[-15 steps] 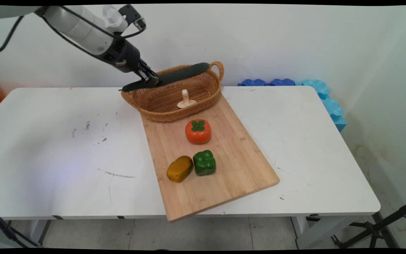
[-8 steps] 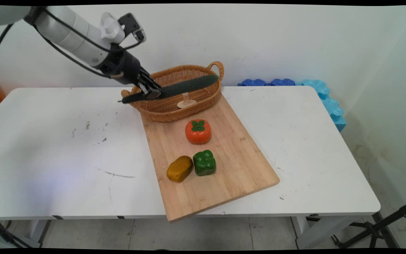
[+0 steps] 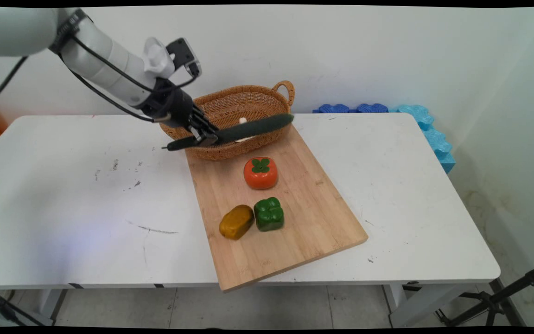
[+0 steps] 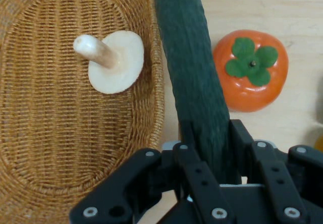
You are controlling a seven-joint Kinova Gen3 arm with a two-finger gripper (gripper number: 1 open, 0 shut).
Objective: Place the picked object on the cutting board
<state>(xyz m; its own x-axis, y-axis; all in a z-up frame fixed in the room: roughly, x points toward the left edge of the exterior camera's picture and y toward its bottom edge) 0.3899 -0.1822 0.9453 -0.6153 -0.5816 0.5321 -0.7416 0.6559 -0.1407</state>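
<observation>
White surface (image 3: 86, 195) under a plain pale wall, with blue foam pieces (image 3: 415, 125) lying against the wall at the far right. On the surface a wooden cutting board (image 3: 295, 222) lies at an angle, running from the near edge toward the far side. At the board's far end sits an oval wicker basket (image 3: 248, 99) with loop handles. Inside it lies a pale mushroom (image 4: 111, 60), cap down on the weave with its stem tilted upward.

From the upper left comes the white arm, and its black pincer (image 3: 206, 137) is clamped on a long dark green cucumber (image 3: 253, 128). The grip is toward the cucumber's left end, so a short stub sticks out to the left and the long part reaches right. The cucumber hangs roughly level, its right end slightly raised, along the basket's near rim. In the hand view it runs between the basket's edge and the board. Whether it touches the rim cannot be told.

On the board, just on the near side of the basket, stands an orange persimmon (image 3: 260, 172) with a green leafy cap. Nearer still, a green bell pepper (image 3: 269, 214) and a yellow-brown potato (image 3: 236, 221) sit side by side, the potato on the left, the two touching or nearly so.
</observation>
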